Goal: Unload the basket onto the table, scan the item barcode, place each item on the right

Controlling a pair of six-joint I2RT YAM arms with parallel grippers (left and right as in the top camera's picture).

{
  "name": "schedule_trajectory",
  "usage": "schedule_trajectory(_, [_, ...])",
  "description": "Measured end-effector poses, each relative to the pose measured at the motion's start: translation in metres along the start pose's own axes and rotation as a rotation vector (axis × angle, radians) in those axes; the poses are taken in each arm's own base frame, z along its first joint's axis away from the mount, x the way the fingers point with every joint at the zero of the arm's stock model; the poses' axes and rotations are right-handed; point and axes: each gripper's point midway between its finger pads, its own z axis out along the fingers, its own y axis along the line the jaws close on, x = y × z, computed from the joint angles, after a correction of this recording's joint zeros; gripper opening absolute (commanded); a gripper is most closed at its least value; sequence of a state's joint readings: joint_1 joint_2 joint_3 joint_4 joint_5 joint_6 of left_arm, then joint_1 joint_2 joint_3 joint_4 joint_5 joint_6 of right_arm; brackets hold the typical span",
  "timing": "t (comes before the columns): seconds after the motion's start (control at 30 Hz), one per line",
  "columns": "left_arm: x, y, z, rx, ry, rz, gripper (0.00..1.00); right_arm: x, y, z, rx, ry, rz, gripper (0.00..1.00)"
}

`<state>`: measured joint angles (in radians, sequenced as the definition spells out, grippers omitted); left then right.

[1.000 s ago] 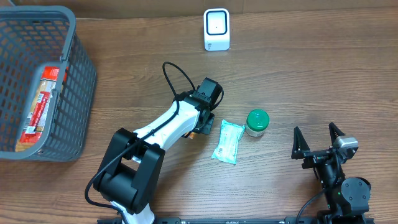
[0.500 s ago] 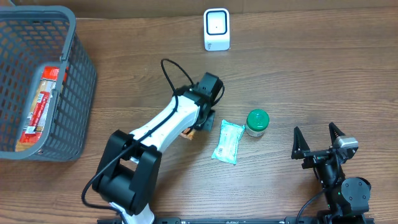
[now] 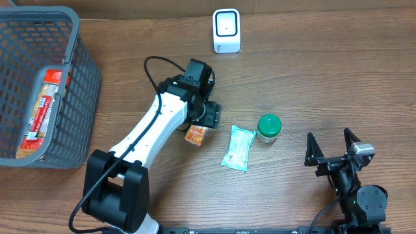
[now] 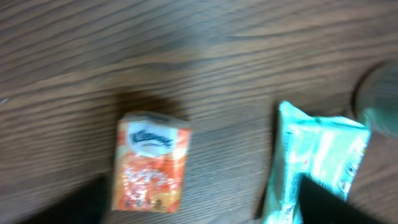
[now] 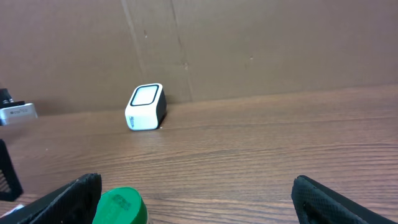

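Blurred left wrist view cuts off teal packet beside orange pack.

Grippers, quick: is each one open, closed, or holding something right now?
Left gripper: open, holding nothing; the orange packet lies loose below it.
Right gripper: open, empty.
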<state>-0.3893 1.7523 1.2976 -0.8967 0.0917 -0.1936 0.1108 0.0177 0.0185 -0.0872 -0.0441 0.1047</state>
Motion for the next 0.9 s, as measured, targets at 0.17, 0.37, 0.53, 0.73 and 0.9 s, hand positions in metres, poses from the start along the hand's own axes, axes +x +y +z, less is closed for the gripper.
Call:
schedule_trajectory(0.17, [-0.003,-0.015,0.001,0.029,-0.021,0.073,0.05,0.0,0.0,0.0,0.0,0.0,0.0,1.0])
schedule_trajectory(0.37, [0.007,-0.007,0.001,-0.033,0.015,0.039,0.04,0.0,0.0,0.0,-0.001,0.0,0.0,1.0])
schedule_trajectory(0.53, [0.017,-0.006,0.0,-0.185,0.016,0.011,0.47,0.0,0.0,0.0,0.0,0.0,0.0,1.0])
schedule_trajectory(0.73, [0.02,-0.023,0.0,-0.228,-0.01,0.056,1.0,0.0,0.0,0.0,0.0,0.0,0.0,1.0])
schedule_trajectory(0.9, [0.02,-0.018,-0.001,-0.252,-0.009,0.063,0.41,0.0,0.0,0.0,0.0,0.0,0.0,1.0])
